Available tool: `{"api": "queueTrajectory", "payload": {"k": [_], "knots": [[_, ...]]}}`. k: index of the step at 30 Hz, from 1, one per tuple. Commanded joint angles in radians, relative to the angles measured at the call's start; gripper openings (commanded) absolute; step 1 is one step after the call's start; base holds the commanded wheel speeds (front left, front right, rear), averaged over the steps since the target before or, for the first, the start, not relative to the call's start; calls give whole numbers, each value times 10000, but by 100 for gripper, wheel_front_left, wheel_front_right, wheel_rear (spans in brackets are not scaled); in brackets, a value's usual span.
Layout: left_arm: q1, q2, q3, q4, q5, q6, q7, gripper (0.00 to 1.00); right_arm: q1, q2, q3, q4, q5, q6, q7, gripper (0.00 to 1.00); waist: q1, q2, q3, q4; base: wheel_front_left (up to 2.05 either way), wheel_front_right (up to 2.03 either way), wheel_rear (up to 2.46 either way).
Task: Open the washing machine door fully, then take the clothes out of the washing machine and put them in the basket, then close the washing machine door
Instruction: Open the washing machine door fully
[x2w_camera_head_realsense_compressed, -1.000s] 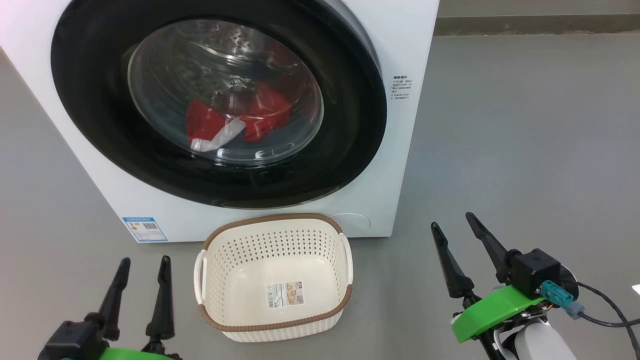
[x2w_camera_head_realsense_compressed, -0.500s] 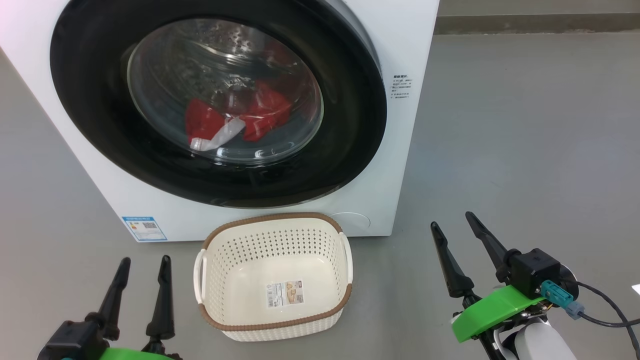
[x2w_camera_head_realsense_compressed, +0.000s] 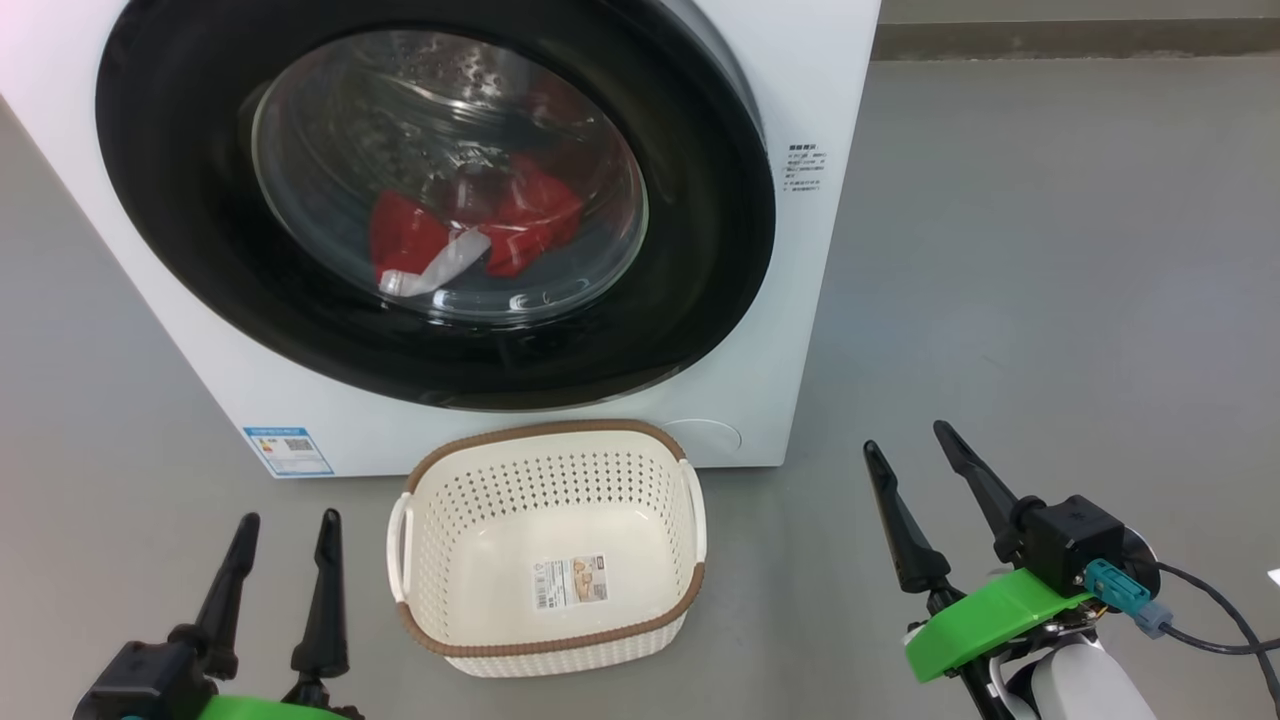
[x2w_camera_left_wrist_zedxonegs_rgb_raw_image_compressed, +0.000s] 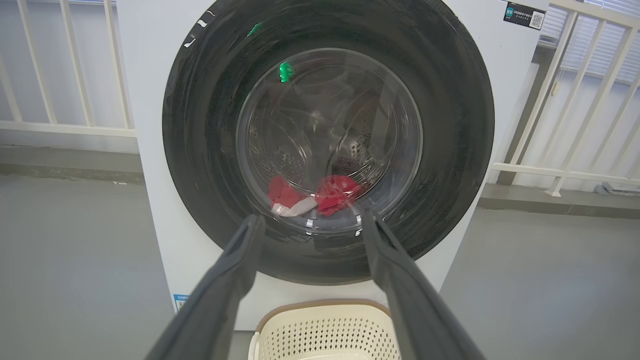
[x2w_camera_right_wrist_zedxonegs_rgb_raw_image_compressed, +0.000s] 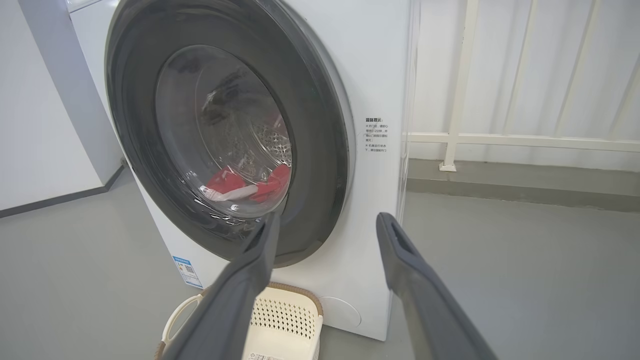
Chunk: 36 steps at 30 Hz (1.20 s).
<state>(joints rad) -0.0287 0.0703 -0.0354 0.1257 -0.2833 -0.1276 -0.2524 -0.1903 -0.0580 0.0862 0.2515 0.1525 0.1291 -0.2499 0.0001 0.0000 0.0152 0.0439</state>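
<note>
I see washing machine door (x2w_camera_head_realsense_compressed: 700, 250) shut, seemingly latched; clothes (x2w_camera_head_realsense_compressed: 480, 230) inside behind its glass; basket (x2w_camera_head_realsense_compressed: 550, 490) on floor (x2w_camera_head_realsense_compressed: 1000, 300) just before the door; left fingers (x2w_camera_head_realsense_compressed: 325, 590) and right fingers (x2w_camera_head_realsense_compressed: 900, 530) spread, empty.

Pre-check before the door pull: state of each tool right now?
Left tool: open, holding nothing, left of the basket.
Right tool: open, holding nothing, not touching the washing machine door.

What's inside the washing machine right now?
Through the glass of the door, red clothes with white trim lie low in the drum. The door's black ring hides the rest.
</note>
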Motion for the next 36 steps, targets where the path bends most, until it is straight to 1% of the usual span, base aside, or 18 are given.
{"api": "queueTrajectory", "payload": {"k": [1, 13, 24, 32, 33, 34, 35, 36], "knots": [[-320, 260, 295, -324, 0, -31, -93, 100, -420, 77, 219, -294, -21, 16, -118, 100, 0, 0, 21, 7, 0, 0, 0], [-439, 363, 187, -293, -134, -31, -93, 100, -725, 77, 93, -228, 71, 16, -118, 100, 0, 0, 301, 58, 0, 0, 0], [-779, 504, 146, -304, -242, -31, -93, 100, -1368, 72, -243, -365, 213, 16, -118, 100, 0, 0, 1028, 238, 0, 0, 0], [-1091, 591, 171, -401, -316, -31, -93, 100, -2005, -118, -649, -373, 635, 16, -118, 100, 0, 0, 1579, 397, 0, 0, 0], [-1131, 598, 177, -431, -327, -31, -93, 100, -2097, -161, -695, -370, 711, 16, -118, 95, 0, 0, 1656, 417, 0, 0, 0], [-1170, 606, 177, -459, -338, -31, -93, 100, -2193, -194, -755, -377, 810, 16, -118, 80, 0, 0, 1736, 437, 0, 0, 0], [-1209, 613, 178, -485, -353, -31, -93, 100, -2287, -213, -816, -389, 948, 16, -118, 53, 0, 0, 1813, 457, 0, 0, 0], [-1246, 622, 182, -510, -368, -31, -93, 100, -2385, -224, -882, -411, 1128, 16, -118, 42, 0, 0, 1893, 474, 0, 0, 0]]}}
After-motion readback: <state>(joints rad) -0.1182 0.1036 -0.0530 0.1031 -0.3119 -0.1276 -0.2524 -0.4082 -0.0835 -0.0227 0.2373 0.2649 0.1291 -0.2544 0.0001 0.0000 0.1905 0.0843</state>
